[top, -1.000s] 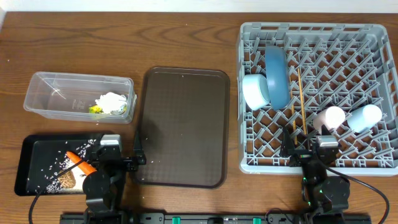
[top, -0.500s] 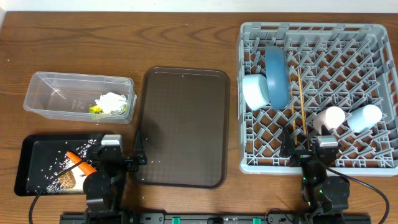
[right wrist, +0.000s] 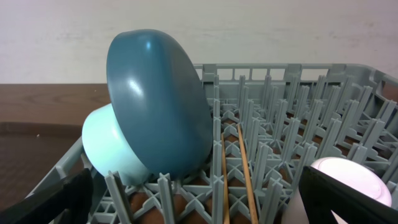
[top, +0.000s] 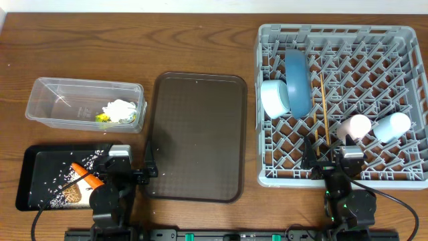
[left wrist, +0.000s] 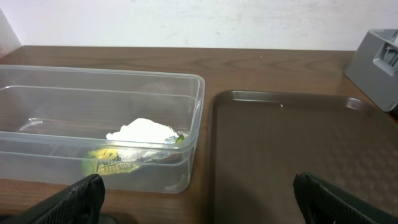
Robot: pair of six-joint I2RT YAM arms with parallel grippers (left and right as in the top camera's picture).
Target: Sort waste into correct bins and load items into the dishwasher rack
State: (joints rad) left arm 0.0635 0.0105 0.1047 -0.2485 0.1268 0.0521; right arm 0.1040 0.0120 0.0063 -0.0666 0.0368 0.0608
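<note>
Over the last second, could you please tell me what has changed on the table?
Nothing visibly changed. The left gripper and right gripper remain open and empty at the near edge. The tissue and wrapper still lie in the clear tub, the carrot in the black tray, the plate in the rack.

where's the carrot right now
In the overhead view the orange carrot lies in the black tray on the robot's left side, among scattered rice grains, with the clear tub just beyond the tray.

Bright, even light; sharp focus
</note>
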